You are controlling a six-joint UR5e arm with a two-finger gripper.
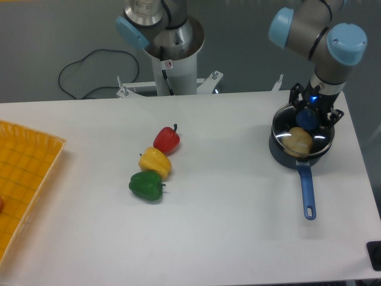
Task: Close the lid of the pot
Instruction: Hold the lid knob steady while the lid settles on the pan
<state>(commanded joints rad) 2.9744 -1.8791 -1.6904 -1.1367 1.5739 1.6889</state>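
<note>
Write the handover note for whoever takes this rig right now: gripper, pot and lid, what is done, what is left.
Gripper: over the pot, fingers either side of the lid's blue knob; whether it is clamped or released cannot be told from this view.
Pot: right side of the table, blue handle pointing toward the camera, a pale round item inside.
Pot lid: over the pot mouth, under the gripper; full seating on the rim is not clear.
Done: lid brought to the pot.
Left: confirm the lid sits flat, open the gripper, lift clear.
Three peppers and the yellow tray are untouched by the job.
</note>
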